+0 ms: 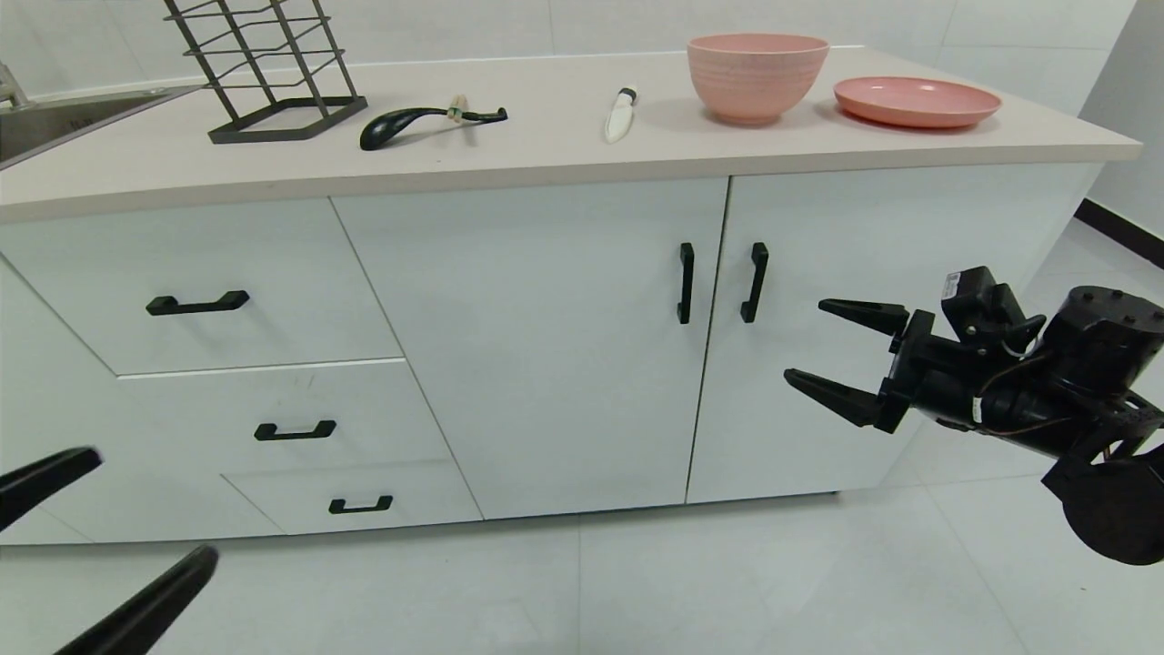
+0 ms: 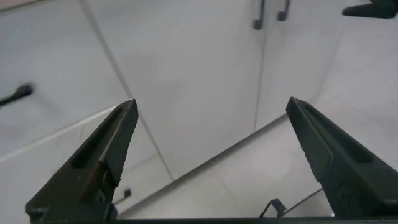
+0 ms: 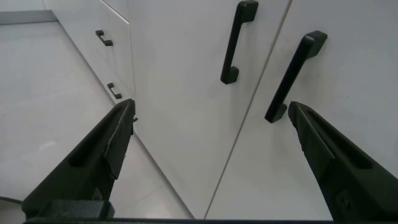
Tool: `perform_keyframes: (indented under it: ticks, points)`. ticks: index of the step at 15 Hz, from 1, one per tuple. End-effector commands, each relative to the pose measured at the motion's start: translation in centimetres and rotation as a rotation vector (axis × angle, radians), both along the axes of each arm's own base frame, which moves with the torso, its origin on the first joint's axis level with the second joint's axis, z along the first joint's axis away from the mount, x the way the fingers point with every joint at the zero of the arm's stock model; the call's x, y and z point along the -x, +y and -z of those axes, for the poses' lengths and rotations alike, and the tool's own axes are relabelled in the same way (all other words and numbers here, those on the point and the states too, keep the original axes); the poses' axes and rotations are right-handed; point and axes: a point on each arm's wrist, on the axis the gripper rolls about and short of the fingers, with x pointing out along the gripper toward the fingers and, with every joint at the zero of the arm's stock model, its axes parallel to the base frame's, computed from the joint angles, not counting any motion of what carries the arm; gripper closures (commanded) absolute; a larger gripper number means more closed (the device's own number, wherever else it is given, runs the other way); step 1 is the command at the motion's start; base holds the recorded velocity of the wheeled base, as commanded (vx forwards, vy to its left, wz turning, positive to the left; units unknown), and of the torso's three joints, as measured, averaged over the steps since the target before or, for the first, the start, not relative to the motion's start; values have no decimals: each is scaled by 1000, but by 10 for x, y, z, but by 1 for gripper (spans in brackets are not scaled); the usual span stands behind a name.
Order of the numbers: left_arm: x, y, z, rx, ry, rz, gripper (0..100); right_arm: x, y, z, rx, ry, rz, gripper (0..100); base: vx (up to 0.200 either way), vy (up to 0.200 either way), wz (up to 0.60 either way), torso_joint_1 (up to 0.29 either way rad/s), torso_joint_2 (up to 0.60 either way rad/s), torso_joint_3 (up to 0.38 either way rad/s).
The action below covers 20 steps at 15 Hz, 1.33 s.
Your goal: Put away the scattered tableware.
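On the pale flat desk (image 1: 546, 155) we saw, left to right, a black wire rack (image 1: 273, 68), a black long-handled spoon (image 1: 400, 123), a small white knife (image 1: 620, 114), a pink ribbed bowl (image 1: 757, 75) and a pink flat plate (image 1: 917, 100). A steel sink (image 1: 55, 118) sat in its left end. Below, three white drawers (image 1: 227, 273) lay left of two white cabinet doors (image 1: 546, 346). Our right claw (image 1: 807, 341) hung before the right door, our left claw (image 1: 155, 505) low before the drawers.

Looks matt and faintly ribbed on the pink bowl (image 1: 757, 77), far right; same matt pink plastic look on the plate (image 1: 917, 100) beside it. Shines glossy black on the ladle (image 1: 400, 123); pale beige on the small piece on its handle. Smooth white plastic on the knife (image 1: 618, 120). Dark matt metal wire in the rack (image 1: 273, 73), far left. Matt beige on the countertop (image 1: 546, 155); smooth white on the cabinet doors (image 1: 546, 364), with matt black handles (image 1: 685, 283).
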Motion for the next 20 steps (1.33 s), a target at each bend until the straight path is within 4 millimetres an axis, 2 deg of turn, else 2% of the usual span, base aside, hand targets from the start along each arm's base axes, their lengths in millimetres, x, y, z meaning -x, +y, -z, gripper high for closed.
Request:
perform_keyframes:
  ticks: [1, 3, 5, 7, 8, 10, 11, 12, 14, 17, 18, 20]
  points:
    - [-85, -20, 1, -105, 54, 243, 0, 2, 0, -5, -3, -15, -1, 0, 0, 0, 0, 0, 0, 0]
    - [-125, -36, 17, -132, 13, 534, 0, 1, 0, -4, -3, -16, -2, 0, 0, 0, 0, 0, 0, 0]
    - [-146, -43, 28, -149, -27, 666, 0, 1, 0, -4, -2, -13, -2, 0, 0, 0, 0, 0, 0, 0]
    - [-192, -74, 32, -158, -100, 763, 0, -1, 1, 1, -1, 3, -4, 0, 0, 0, 0, 0, 0, 0]
    - [-206, -92, 29, -152, -118, 804, 0, -2, 2, 2, 0, 6, -5, 0, 0, 0, 0, 0, 0, 0]
    - [-218, -129, 24, -122, -135, 896, 0, -3, 3, 4, 1, 9, -8, 0, 0, 0, 0, 0, 0, 0]
    - [-219, -142, 22, -105, -128, 923, 0, -5, 5, 6, 1, 14, -14, 0, 0, 0, 0, 0, 0, 0]
    - [-216, -171, 18, -56, -95, 981, 0, -10, 9, 9, 2, 17, -21, 0, 0, 0, 0, 0, 0, 0]
    - [-225, -205, 9, 5, -69, 1035, 0, -22, 13, 13, 0, 15, -27, 0, 0, 0, 0, 0, 0, 0]
    - [-244, -220, -1, 1, -25, 1036, 0, -33, 15, 23, 4, 32, -27, 0, 0, 0, 0, 0, 0, 0]
    - [-252, -226, -11, 0, -24, 1016, 0, -37, 16, 24, 3, 29, -25, 0, 0, 0, 0, 0, 0, 0]
    - [-262, -238, -17, -3, -4, 997, 0, -44, 17, 20, -3, 1, -24, 0, 0, 0, 0, 0, 0, 0]
